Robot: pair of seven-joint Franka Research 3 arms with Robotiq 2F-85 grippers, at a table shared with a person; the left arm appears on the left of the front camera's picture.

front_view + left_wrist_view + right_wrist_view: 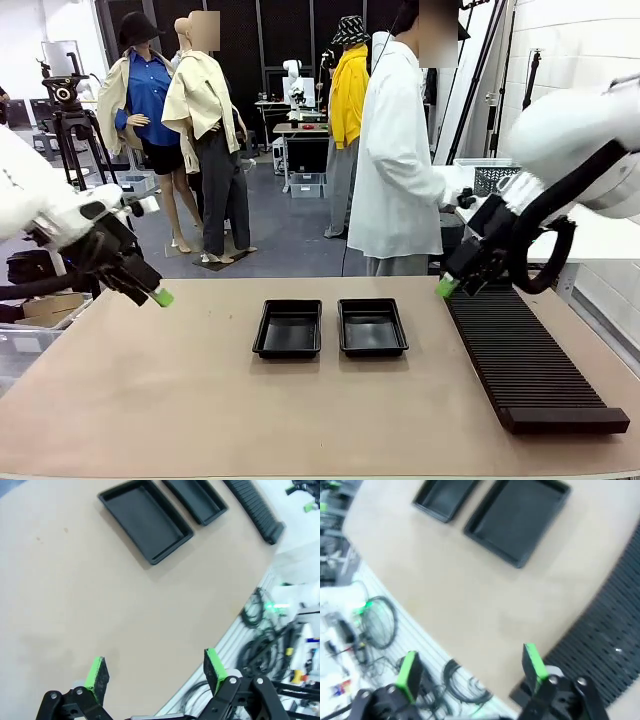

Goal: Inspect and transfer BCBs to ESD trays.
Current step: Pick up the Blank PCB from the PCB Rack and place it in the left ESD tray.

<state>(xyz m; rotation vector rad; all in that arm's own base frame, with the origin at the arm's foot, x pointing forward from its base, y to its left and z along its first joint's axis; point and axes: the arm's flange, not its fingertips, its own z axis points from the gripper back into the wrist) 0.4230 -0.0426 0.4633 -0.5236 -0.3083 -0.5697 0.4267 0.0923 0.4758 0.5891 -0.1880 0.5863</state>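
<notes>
Left pincer (156, 672) hangs with jaws wide apart, gripping nothing, above the counter's (150, 400) left edge; right pincer (470, 672) gapes likewise by the far end of the ribbed rack (525, 360) along the right edge. Two ESD trays (288, 328) lie side by side mid-counter, floors bare

Tan table (150, 400): 2 black ESD trays (288, 329) side by side, ctr; ribbed rack (525, 365) on rt.
</notes>
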